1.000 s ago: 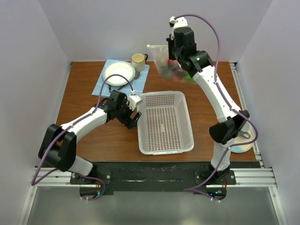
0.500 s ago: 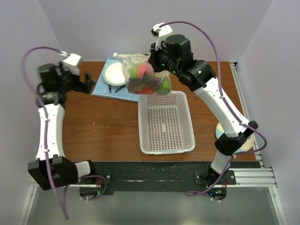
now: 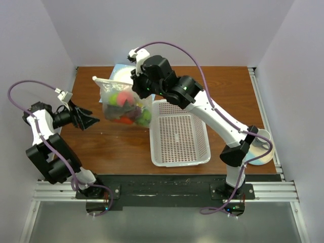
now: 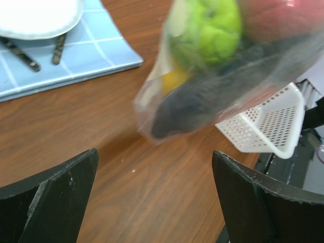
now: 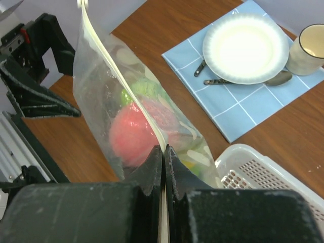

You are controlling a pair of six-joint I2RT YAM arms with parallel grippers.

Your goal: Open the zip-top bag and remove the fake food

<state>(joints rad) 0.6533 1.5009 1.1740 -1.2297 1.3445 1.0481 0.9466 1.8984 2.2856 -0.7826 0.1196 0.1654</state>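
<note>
The zip-top bag is clear with white dots and hangs in the air left of the white basket, above the table. It holds the fake food: a red piece, a green piece, yellow and dark pieces. My right gripper is shut on the bag's top sealed edge and holds it up. My left gripper is open and empty, raised over the table's left, its jaws wide and facing the bag from a short gap.
The white perforated basket stands at the middle; its corner shows in the left wrist view. A blue placemat with a white plate, cutlery and a cup lies at the back. A bowl sits at the right edge.
My right arm swung the bag from the back right leftward across the basket to the table's left side. My left arm moved from the table's middle out to the far left and faces the bag.
</note>
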